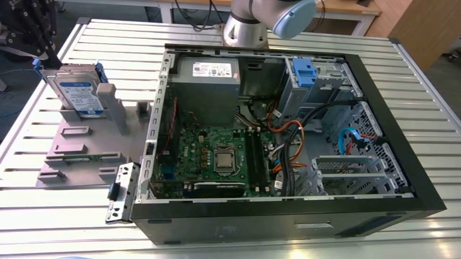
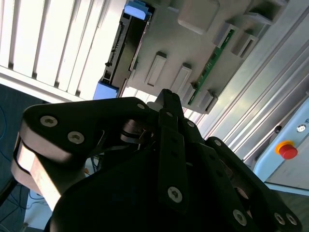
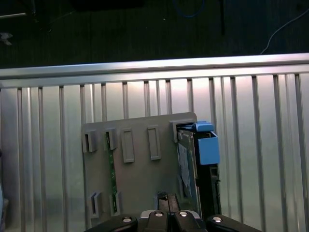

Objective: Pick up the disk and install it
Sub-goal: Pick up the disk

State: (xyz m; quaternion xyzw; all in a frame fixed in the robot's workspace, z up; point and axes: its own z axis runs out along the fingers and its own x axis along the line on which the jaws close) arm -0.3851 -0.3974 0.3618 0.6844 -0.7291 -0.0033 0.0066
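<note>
Jaws look pressed together in both wrist views, fingertip against fingertip, with nothing between them, so that's an empty, closed grip. They hover above the grey holder plate, near its end where the disk sits, but well clear of it, touching nothing.

And there's the disk, standing upright on its edge in a slot at the far end of that holder plate, out on the slatted worktop at the exterior view's left of the open computer case. From the first wrist view you get it edge-on, blue rail showing at its end; the second wrist view catches it the same way, blue plastic at both ends.

Over in the case, the drive cage up in the corner beside the grey power-supply box shows a blue latch and no drive that I can make out.

So where are we? By my reading, right at the start: the disk is not yet grasped, not lifted, not carried, not seated. Pick-up and installation are both left to do.
</note>
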